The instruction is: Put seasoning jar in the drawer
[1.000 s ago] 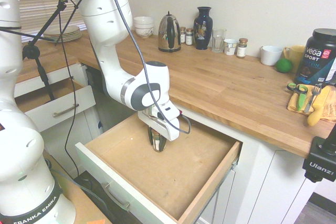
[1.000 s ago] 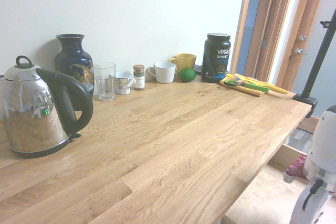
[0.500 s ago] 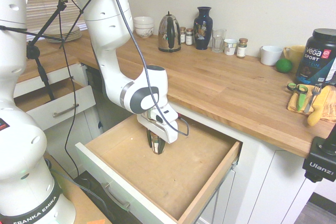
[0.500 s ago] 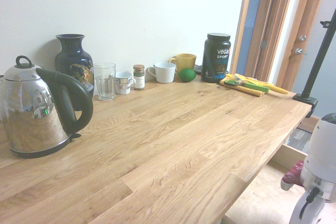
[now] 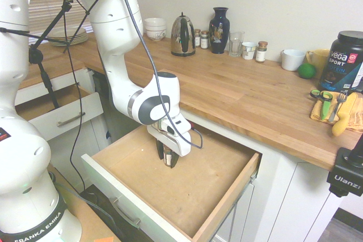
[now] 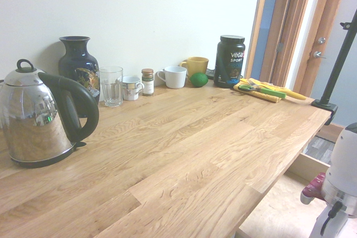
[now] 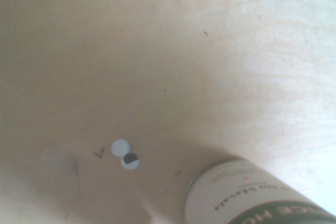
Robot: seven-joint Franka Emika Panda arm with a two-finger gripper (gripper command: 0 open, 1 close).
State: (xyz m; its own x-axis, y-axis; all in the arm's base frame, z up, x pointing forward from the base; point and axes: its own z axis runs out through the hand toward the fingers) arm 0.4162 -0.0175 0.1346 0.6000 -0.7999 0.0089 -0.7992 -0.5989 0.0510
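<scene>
1. The drawer (image 5: 221, 208) stands pulled far out below the table (image 5: 244, 97) edge, its bare wooden floor open on every side of the arm.
2. The pincer (image 5: 167, 160) points straight down inside the drawer, near the middle of its floor.
3. The seasoning jar (image 5: 168, 159) stands upright between the fingers on the drawer floor; the fingers sit close at its sides, and I cannot tell whether they press it or have parted from it.
4. In the wrist view the jar's (image 7: 247, 198) pale label shows above bare wood.
5. Free floor lies between the jar and the drawer's front and side walls.
</scene>
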